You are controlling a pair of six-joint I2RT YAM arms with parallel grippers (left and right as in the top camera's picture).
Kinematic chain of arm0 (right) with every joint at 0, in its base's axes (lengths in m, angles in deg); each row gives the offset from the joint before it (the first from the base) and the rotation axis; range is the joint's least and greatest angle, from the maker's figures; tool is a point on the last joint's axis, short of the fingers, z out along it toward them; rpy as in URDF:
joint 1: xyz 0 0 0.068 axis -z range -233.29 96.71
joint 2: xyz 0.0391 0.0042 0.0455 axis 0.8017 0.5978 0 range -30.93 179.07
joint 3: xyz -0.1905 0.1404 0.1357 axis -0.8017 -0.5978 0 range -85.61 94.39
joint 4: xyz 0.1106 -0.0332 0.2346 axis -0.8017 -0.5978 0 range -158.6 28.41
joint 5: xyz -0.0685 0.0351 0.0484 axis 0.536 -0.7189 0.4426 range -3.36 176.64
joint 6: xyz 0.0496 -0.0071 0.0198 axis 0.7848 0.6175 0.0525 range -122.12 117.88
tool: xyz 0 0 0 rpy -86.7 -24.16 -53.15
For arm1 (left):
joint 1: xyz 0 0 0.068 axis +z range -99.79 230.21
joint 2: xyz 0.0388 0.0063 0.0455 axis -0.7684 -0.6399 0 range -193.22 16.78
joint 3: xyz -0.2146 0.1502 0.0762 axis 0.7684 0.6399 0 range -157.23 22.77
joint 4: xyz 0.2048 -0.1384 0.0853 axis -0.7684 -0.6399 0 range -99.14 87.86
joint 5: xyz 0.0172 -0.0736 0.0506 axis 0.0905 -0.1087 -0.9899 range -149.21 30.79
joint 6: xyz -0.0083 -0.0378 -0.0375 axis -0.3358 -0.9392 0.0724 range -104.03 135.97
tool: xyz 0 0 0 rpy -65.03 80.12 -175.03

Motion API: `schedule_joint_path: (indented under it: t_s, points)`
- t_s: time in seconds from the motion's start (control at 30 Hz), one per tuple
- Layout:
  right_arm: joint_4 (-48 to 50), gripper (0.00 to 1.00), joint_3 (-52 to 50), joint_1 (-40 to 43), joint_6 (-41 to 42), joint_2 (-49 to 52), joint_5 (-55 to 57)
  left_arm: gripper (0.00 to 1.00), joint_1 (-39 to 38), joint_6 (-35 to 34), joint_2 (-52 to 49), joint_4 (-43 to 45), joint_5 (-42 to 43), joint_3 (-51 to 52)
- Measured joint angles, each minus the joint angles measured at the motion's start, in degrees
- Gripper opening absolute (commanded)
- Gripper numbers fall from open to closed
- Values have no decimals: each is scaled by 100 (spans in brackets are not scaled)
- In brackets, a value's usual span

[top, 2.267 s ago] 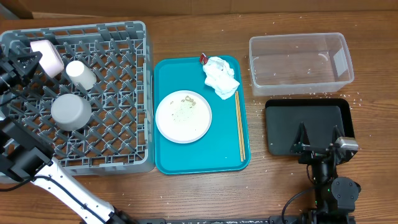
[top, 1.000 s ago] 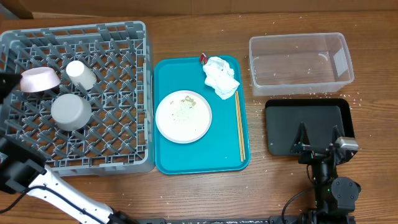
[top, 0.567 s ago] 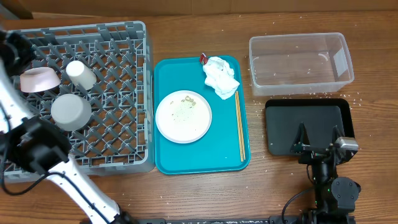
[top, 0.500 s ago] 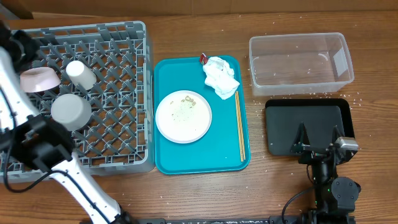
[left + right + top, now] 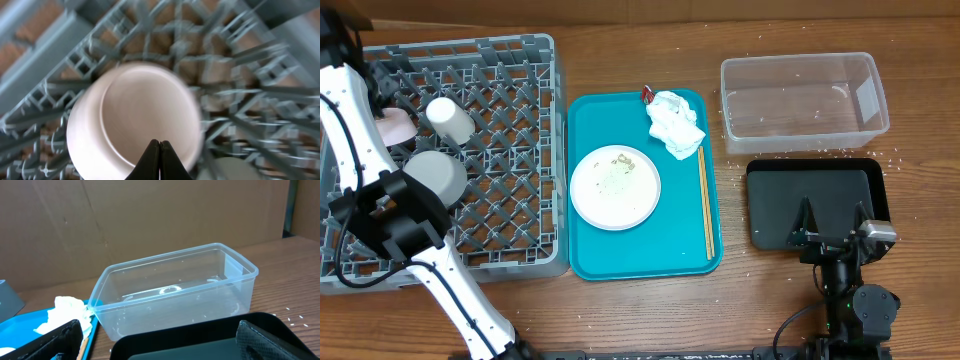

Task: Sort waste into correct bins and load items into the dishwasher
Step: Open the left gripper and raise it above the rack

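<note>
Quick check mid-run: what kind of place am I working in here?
Probably a lab bench staged as a dish-clearing station, not a real kitchen: grey dish rack and teal tray on a wooden table, plain cardboard behind.

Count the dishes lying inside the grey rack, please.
3. A pink bowl, partly hidden, by the left wall of the rack; a white cup just right of it; a grey bowl nearer the robot. No others show.
</note>
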Motion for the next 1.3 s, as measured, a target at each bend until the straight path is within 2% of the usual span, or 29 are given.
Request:
schedule_joint_path:
  t_s: [0.4, 0.7, 0.83, 0.87, 0.93, 1.07, 1.3]
  points:
    - [2, 100, 0, 0, 2, 0, -2, 4, 411, -501, -109, -984, -396, 0]
    - [0, 100, 0, 0, 2, 0, 0, 4, 483, -758, 313, -1172, -302, 7]
    - [0, 100, 0, 0, 2, 0, 0, 10, 483, -844, 1174, -1399, 254, 7]
    - [2, 100, 0, 0, 2, 0, 0, 17, 483, -868, 1445, -1526, 420, 7]
    - [2, 100, 0, 0, 2, 0, 0, 41, 483, -920, 2020, -1880, 776, 0]
    - [0, 100, 0, -2, 2, 0, 0, 33, 472, -761, 2778, -2374, 1366, -44]
    - [4, 100, 0, 0, 0, 0, 0, 35, 68, 422, 3047, -2371, 3381, 31]
